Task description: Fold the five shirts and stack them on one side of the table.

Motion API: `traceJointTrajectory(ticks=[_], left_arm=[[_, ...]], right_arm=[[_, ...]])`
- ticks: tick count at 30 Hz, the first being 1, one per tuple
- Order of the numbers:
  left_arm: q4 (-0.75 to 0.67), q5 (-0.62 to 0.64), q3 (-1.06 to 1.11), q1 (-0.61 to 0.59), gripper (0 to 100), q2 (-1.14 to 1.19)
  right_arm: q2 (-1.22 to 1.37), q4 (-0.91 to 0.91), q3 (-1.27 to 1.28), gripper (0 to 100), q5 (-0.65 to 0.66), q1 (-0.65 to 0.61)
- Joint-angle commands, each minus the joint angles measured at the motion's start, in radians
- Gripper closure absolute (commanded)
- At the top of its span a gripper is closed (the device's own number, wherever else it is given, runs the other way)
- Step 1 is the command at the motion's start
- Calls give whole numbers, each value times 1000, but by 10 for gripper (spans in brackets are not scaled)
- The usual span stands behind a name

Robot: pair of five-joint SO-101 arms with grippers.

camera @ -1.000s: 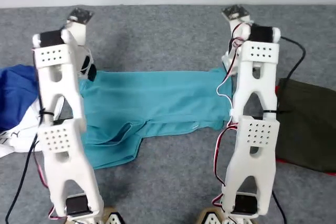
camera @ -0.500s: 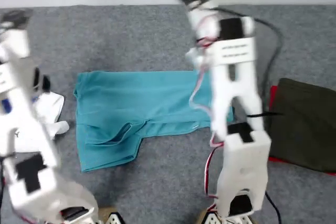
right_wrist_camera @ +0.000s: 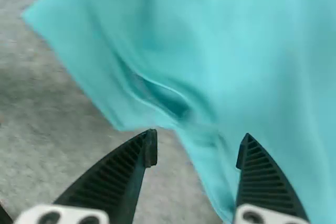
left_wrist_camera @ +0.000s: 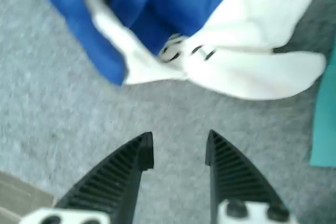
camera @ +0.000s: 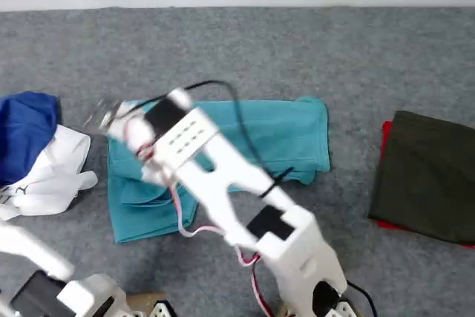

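I'd pinch the limp, light teal shirt (camera: 282, 131) at its folded edge, my right jaws wide and empty above it.

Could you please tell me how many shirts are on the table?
5: a blue shirt and a white shirt heaped at left, a teal shirt in the middle, a dark olive shirt folded at right, a red shirt peeking beneath it. More may be hidden.

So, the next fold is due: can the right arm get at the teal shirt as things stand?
Probably yes. The right gripper hangs open close over the teal shirt, whose edge runs in line with the open jaws, and nothing covers the cloth there.
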Motion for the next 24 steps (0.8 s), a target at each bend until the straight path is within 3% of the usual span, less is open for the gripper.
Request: traceJointTrajectory(ticks=[1,12,17,24], left_arm=[[21,-31,-5,-58,827,-46],[21,-51,-5,-83,827,-48],[21,-51,-5,-83,827,-48],[21,-51,7,-77,827,-48]], right_arm=[[36,-56,-6,745,-18,-96],[203,-312,-6,746,-12,-142],[254,-337,-6,748,-12,-145],[260,-374,-11,953,-3,-133]])
